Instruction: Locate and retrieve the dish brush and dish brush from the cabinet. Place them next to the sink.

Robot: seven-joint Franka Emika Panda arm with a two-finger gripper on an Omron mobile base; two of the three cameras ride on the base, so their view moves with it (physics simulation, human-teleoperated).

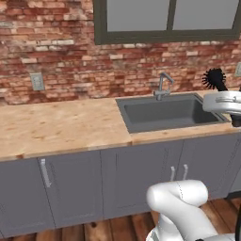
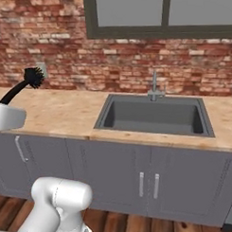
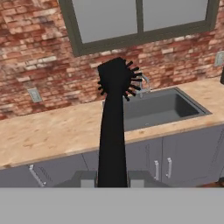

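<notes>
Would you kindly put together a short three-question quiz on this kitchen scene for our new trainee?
1. True or false: the hand is shut on the all-black dish brush with the round spiky head.
2. The dark grey rectangular sink holds: A) a plate, B) nothing visible, C) the brush?
3. Fill in: the thin curved metal faucet stands at the sink's ___ edge, by the red brick wall.

Key: 1 true; 2 B; 3 back.

A matt black brush (image 3: 112, 131) with spiky bristles is showing against rough red brick (image 1: 61, 56), a pale wood-grain counter (image 1: 56, 124), a matt grey sink (image 1: 169, 113) and metal faucet (image 1: 163, 84).
</notes>
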